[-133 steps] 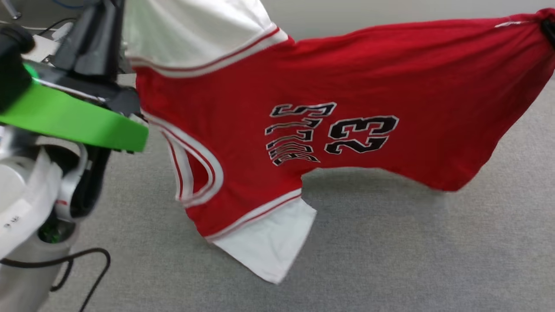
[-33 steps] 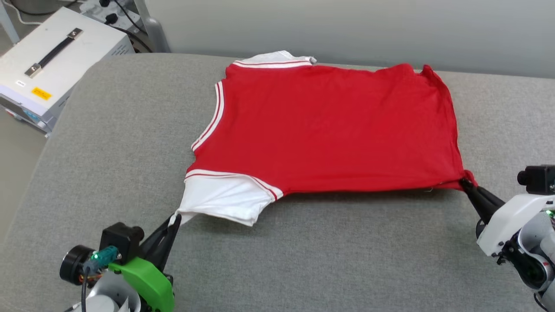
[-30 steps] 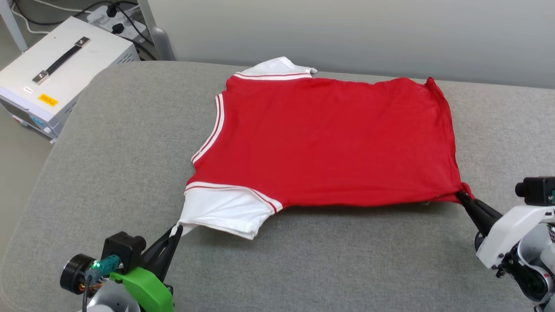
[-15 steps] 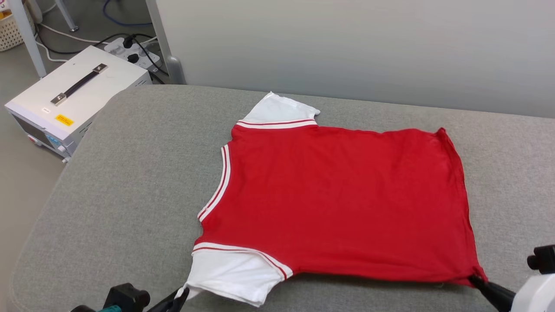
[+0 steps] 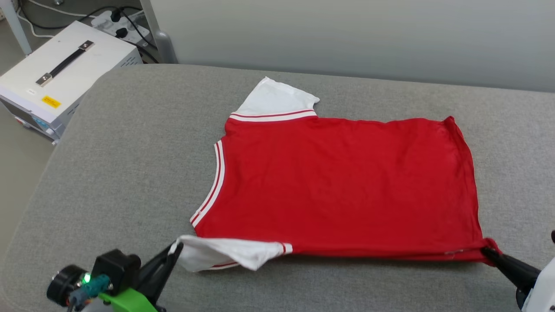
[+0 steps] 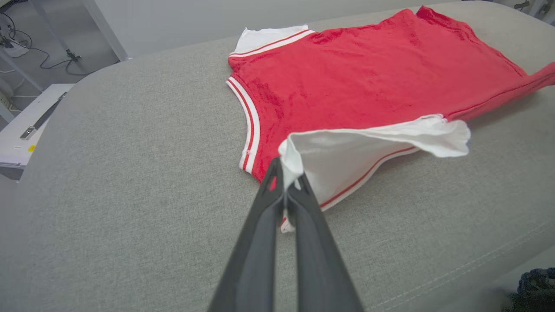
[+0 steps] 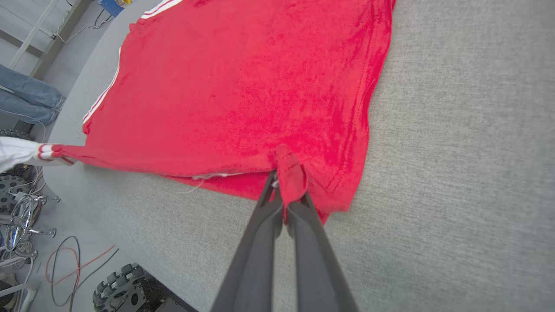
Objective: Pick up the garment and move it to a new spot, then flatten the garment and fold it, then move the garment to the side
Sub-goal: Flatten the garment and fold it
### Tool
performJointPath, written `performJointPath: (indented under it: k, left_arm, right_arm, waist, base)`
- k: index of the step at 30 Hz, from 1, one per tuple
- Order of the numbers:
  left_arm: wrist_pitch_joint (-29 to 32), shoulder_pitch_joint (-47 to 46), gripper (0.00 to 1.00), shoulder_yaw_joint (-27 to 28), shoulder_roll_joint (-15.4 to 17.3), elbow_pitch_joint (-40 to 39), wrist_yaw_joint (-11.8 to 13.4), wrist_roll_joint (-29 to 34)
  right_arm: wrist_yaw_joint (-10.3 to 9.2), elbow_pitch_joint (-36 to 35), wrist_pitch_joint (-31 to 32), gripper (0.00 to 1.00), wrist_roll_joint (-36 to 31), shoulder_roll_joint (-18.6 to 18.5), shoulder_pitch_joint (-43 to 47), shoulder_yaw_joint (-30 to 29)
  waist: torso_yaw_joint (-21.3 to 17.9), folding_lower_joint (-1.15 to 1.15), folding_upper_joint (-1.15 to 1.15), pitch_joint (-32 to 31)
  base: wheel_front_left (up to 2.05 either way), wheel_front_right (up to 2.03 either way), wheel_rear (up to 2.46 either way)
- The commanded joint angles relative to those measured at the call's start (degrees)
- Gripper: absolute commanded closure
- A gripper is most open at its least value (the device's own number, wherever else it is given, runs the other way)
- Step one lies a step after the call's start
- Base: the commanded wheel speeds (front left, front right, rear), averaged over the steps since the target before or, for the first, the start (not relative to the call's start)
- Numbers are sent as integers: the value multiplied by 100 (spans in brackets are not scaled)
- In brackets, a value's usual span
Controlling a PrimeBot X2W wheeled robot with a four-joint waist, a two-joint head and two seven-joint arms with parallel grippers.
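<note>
The garment [image 5: 338, 186], a red jersey with white sleeves and striped trim, lies spread on the grey cushioned surface [image 5: 130, 164], plain side up. My left gripper [image 5: 175, 250] is shut on the tip of the near white sleeve [image 6: 347, 160], which is lifted and curled over. In the left wrist view the left gripper [image 6: 286, 173] pinches the sleeve's cloth. My right gripper [image 5: 488, 251] is shut on the near red hem corner [image 7: 288, 173], raising that edge slightly. The far sleeve [image 5: 277, 97] lies flat.
A white box with a black handle [image 5: 60, 73] stands on the floor left of the surface, with a power strip and cables behind it. A pale wall runs along the far edge. A person's jeans-clad legs [image 7: 26, 99] and wheeled bases appear in the right wrist view.
Both grippers have drawn the garment's near edge toward me and lowered it; the near sleeve now curls over instead of lying flat. The head camera has also shifted.
</note>
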Motion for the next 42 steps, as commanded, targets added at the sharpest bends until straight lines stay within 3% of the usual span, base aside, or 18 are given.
performJointPath:
  k: [1,6,13,27,28,29,30,31,32,37,42]
  left_arm:
    - [-5,-277,100,71,-47,60,-2,92]
    - [103,-901,100,124,-197,361,-156,143]
    - [123,-1639,100,75,-389,953,-414,314]
    - [100,-2824,100,-328,-956,2560,-978,631]
    - [81,-2886,87,-358,-1009,2692,-1014,618]
    - [50,-2934,49,-381,-1042,2794,-1033,630]
    - [14,-2982,0,-400,-1088,2924,-1047,636]
    - [-13,-3012,0,-411,-1126,3028,-1053,639]
    - [-45,-3037,0,-429,-1170,3153,-1060,642]
    - [-317,-3035,0,-370,-1391,3589,-1014,540]
    - [-667,-2762,0,-108,-1558,3744,-805,232]
  right_arm:
    - [-4,-38,49,100,-108,52,-131,-138]
    - [-4,86,371,100,-651,277,-462,-522]
    - [-4,122,878,100,-1505,953,-941,-1009]
    - [-4,370,1240,100,-2529,1539,-1495,-1113]
    - [-4,404,1237,100,-2578,1564,-1514,-1125]
    - [-4,447,1234,100,-2607,1594,-1525,-1156]
    - [-4,514,1224,100,-2652,1639,-1536,-1213]
    - [-4,561,1212,35,-2707,1670,-1544,-1252]
    - [-4,622,1187,0,-2779,1716,-1551,-1308]
    - [-4,690,1089,0,-3049,1816,-1504,-1396]
    - [-4,458,957,0,-3889,1783,-1332,-1497]
  waist:
    - [-65,1,68,210]
    - [-135,1,68,460]
    - [-168,1,68,927]
    - [-191,1,68,1258]
    - [-193,1,68,1257]
    - [-195,1,68,1251]
    - [-197,1,68,1238]
    - [-197,1,68,1225]
    - [-199,1,68,1203]
    - [-181,1,68,1021]
    - [-172,1,68,734]
  base:
    - [0,0,0]
    - [0,0,0]
    - [0,0,0]
    - [0,0,0]
    - [0,0,0]
    - [0,0,0]
    - [0,0,0]
    - [0,0,0]
    - [0,0,0]
    - [0,0,0]
    - [0,0,0]
